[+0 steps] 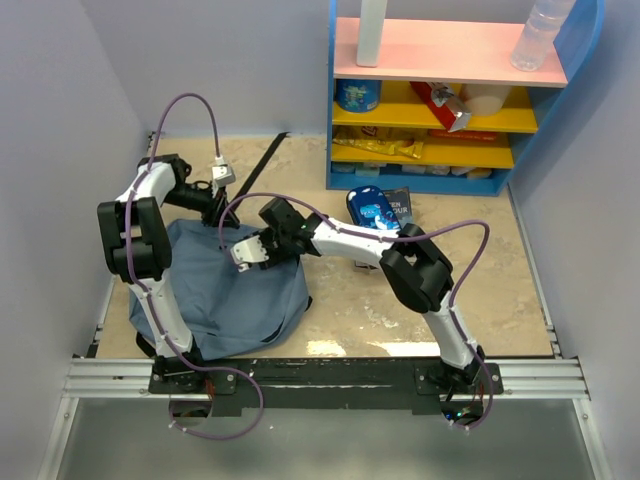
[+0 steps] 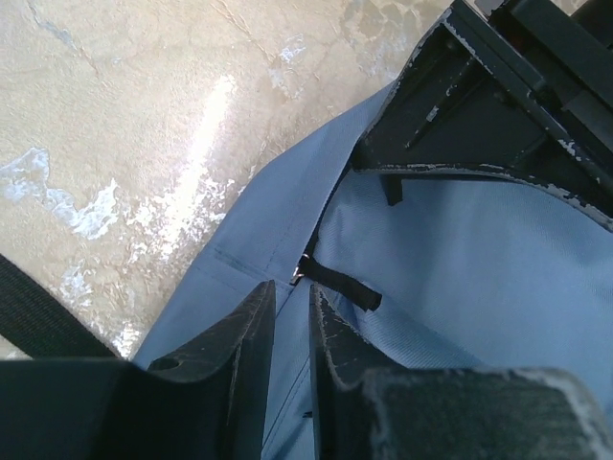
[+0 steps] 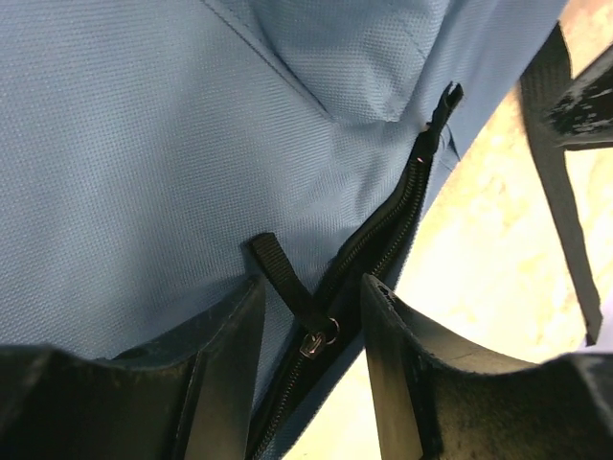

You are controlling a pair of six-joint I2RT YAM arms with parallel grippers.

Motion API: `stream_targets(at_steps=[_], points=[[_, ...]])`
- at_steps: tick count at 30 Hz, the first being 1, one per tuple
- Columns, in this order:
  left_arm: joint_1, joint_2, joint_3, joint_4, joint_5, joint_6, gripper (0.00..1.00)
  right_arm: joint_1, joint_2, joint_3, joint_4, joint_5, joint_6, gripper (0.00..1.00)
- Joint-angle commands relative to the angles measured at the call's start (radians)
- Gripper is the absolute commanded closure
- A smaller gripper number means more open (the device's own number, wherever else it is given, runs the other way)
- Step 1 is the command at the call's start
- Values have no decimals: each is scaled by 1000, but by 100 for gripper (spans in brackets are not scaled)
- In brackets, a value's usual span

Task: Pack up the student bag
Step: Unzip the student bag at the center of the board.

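We judge the packing to be at its very start. The bag point(image 1: 240, 305) lies slumped on the table point(image 1: 480, 280) at the near left, in front of the left arm's base. In the top view we see no mouth gaping and nothing inside it. Both arms are at the bag's far edge, working on the zip rather than on any load. The right gripper point(image 3: 313, 283) reaches across from the right with its fingers moderately apart and holding nothing. The zip pull point(image 3: 316, 342) and its black tab sit in the gap between them, so we take the step in hand to be catching that pull. The left gripper point(image 2: 290, 292) is just beside it, with its fingers drawn narrow and a fold of the bag's cloth running into the slit between them. We read that as a coming pinch on the bag to steady it, though the fingers are still apart. How far the zip already runs open we cannot tell; the right wrist view shows two rows of teeth parted beyond the pull. What is left looks like nearly everything: grip the pull, draw the zip, spread the mouth, then carry things over. A blue item point(image 1: 368, 210) and a dark one point(image 1: 400, 205) lie on the table, well apart from the bag and near the foot of the shelf point(image 1: 331, 100). They may be what goes in, but we cannot be sure.
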Motion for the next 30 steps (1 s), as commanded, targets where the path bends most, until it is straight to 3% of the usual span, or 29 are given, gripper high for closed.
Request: stream_targets(at_steps=[1,11,24,28,30], points=[[9,-39,36,5,50,17,75,-7,19,32,-117,-8,-1,52],[9,-53,4,61,47,-21,75,18,29,-10,-109,-3,28,58],[9,-64,-31,113,40,-51,75,24,58,18,-158,-16,86,83],[9,-74,-37,120,40,-55,75,24,84,59,-200,-29,115,83],[9,-81,-39,121,47,-57,75,24,72,56,-191,-48,135,90]])
